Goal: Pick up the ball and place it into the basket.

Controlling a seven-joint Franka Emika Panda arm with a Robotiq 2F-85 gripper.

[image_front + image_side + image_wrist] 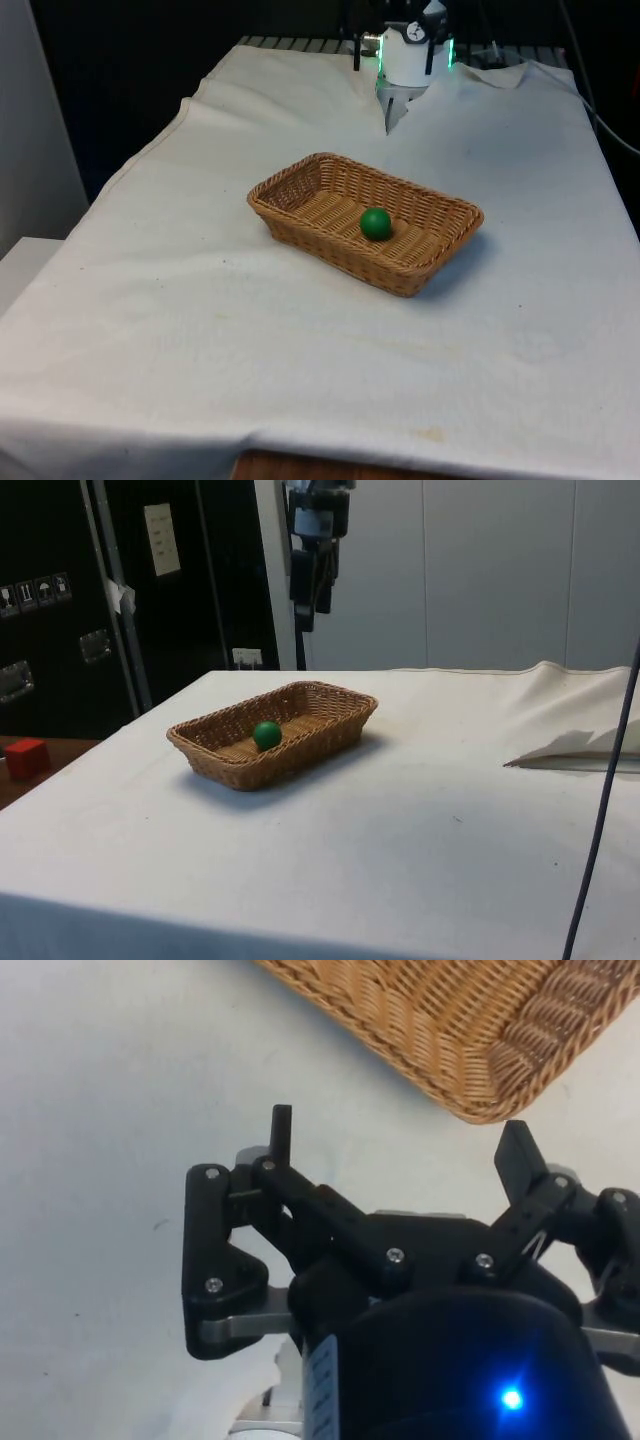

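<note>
Green ball lies on the floor of the wicker basket, toward the 4 o'clock end of the tray as the front view shows it, about midway between the long walls. In the side view the ball rests low against the weave, well below the rim, so it looks settled and unlikely to roll out. Judged from this layout, the placing step reads as done.

Gripper is raised high and clear of the basket, off beyond its far rim at about 12 o'clock in the front view; the side view has it hanging well above the cloth. Fingers spread wide apart with nothing between them, only bare white tablecloth and one basket corner beyond the tips. An empty, lifted gripper fits a release made from above followed by clearance from the rim.

Hard to make out: arm is cut off at the upper edge in both fixed views, so its pose is unknown. In the front view the fingers blur against the cloth. A small red block sits on a lower surface at 9 o'clock in the side view, off the table; its purpose is unclear.
</note>
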